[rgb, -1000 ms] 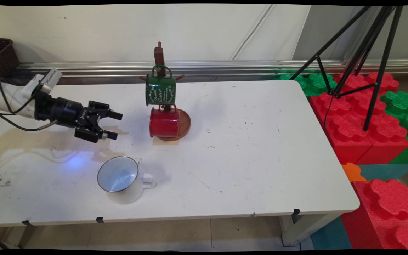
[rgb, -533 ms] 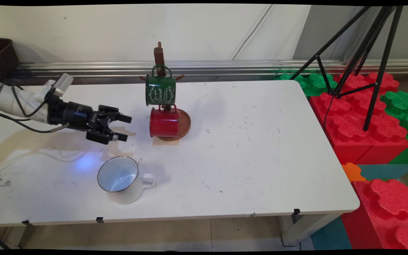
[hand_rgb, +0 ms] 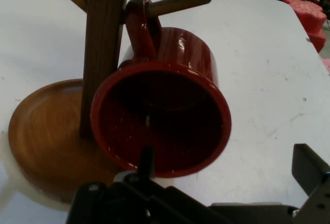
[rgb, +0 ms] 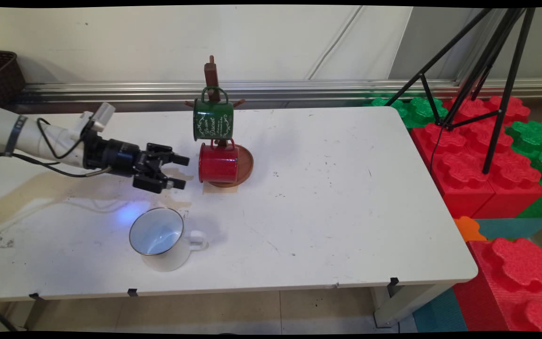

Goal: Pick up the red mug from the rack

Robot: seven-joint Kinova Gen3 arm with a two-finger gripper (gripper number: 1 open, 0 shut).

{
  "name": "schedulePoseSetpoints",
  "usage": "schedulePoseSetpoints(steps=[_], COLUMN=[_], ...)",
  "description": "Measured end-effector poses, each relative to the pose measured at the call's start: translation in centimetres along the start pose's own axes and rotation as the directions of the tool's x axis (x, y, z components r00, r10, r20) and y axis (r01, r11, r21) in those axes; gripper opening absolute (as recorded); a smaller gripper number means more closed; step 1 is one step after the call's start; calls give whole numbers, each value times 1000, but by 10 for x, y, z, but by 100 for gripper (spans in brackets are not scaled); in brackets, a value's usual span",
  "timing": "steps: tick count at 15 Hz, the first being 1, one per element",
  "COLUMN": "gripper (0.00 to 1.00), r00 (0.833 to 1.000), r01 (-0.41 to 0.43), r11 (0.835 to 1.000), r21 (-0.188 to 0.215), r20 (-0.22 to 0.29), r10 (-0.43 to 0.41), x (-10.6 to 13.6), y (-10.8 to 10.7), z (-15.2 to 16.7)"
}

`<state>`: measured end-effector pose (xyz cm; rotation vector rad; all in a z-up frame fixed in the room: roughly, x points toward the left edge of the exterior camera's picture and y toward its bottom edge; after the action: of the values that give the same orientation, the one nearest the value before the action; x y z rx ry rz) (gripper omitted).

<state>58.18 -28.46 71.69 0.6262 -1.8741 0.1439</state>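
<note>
Gripper (rgb: pixel 180 172), jaws apart, points at red mug (rgb: pixel 218 163) hanging on wooden rack (rgb: pixel 212 75).

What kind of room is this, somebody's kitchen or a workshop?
Most likely a robotics lab or test room, not a kitchen: a robot gripper works at a scuffed white table, a black tripod stands beside it, and big foam blocks are stacked alongside.

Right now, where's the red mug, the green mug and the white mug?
red mug (rgb: pixel 218 163), main view, on its side wall, hanging from the wooden rack.
green mug (rgb: pixel 213 120), main view, on its lettered side wall.
white mug (rgb: pixel 157 233), main view, on its pale inside, standing on the table.
</note>
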Motion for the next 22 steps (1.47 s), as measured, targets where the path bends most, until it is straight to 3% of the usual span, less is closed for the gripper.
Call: schedulePoseSetpoints(steps=[22], gripper=[100], r00=[998], r01=[42], r11=[999], r21=[8], r20=[-55], r10=[-42], x=[0], y=[-13], z=[68])
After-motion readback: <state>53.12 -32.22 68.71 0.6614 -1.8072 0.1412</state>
